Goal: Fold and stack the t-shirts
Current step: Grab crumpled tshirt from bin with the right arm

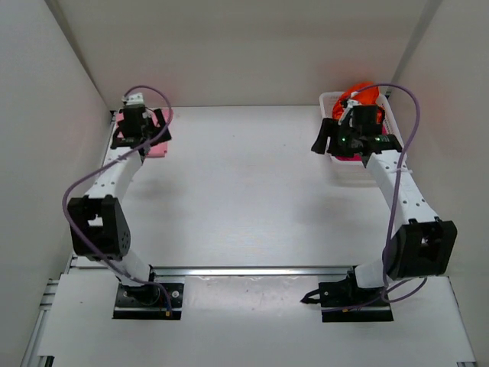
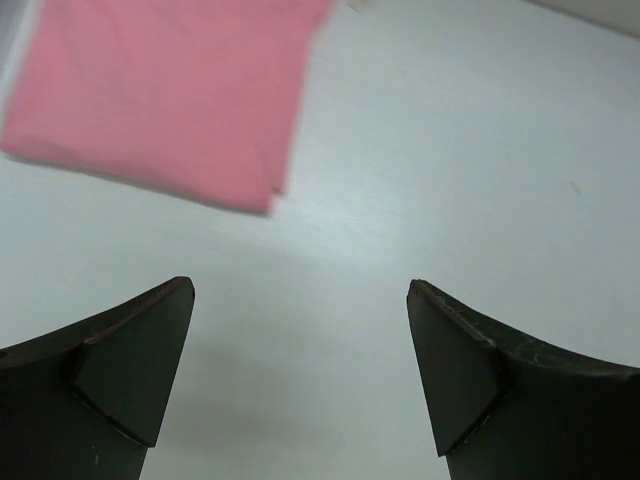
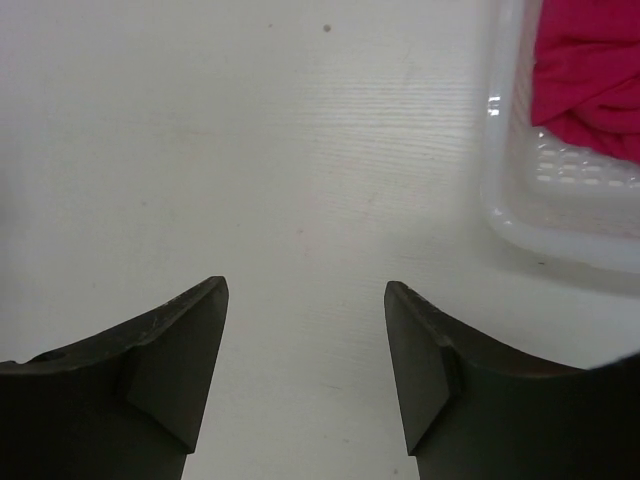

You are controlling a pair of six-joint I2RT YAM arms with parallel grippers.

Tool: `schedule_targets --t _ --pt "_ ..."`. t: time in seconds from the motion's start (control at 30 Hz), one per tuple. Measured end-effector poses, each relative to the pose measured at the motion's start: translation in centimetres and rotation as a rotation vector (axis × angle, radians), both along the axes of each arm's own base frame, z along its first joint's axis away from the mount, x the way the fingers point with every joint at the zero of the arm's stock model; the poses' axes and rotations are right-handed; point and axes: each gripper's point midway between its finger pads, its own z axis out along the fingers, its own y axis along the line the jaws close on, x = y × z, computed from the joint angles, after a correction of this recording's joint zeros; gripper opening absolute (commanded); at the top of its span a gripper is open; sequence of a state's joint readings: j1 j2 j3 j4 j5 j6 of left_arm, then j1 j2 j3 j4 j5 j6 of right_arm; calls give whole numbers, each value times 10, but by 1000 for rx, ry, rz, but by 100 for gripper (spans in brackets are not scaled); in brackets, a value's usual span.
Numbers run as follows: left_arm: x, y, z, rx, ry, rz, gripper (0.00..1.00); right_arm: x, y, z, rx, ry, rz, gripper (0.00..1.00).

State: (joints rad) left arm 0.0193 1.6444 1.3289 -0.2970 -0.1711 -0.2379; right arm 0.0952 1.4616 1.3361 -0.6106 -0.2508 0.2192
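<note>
A folded light pink t-shirt [image 2: 160,90] lies flat on the table at the far left [image 1: 159,147]. My left gripper [image 2: 300,290] hovers just off its corner, open, with only bare table between the fingers; from above it [image 1: 140,130] covers part of the shirt. The orange t-shirt [image 1: 359,93] is bunched in the white mesh basket [image 1: 328,101] at the far right, and the magenta t-shirt [image 3: 590,80] lies in the same basket. My right gripper [image 3: 305,285] stands open over the table just left of the basket [image 3: 530,210], holding nothing.
White walls close in the table on the left, back and right. The basket sits against the right wall. Purple cables loop over both arms [image 1: 84,180]. An aluminium rail [image 1: 252,271] runs along the near edge by the arm bases.
</note>
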Motion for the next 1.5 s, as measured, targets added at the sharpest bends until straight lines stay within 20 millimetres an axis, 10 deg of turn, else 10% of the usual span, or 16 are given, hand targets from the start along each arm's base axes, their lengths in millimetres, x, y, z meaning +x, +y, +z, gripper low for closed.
schedule_targets --t 0.2,0.43,0.67,0.87,1.23,1.3,1.4,1.5 --pt "-63 -102 10 -111 -37 -229 99 -6 -28 20 -40 -71 -60 68" --pt "-134 -112 7 -233 -63 -279 97 35 -79 23 -73 -78 -191 75" --pt "-165 -109 20 -272 -66 -327 25 140 -139 16 -94 -74 -301 76" --pt "-169 -111 30 -269 -89 -366 50 192 -173 -14 -125 -44 -357 77" --pt "-163 -118 -6 -279 27 -371 53 219 -196 -122 -84 99 -369 76" --pt "-162 -118 -8 -279 30 -371 54 222 -197 -136 -79 117 -369 64" --pt "-162 -120 -9 -275 36 -372 53 226 -195 -147 -76 125 -360 0" --pt "-163 -123 -9 -276 35 -377 54 230 -192 -142 -67 114 -363 0"
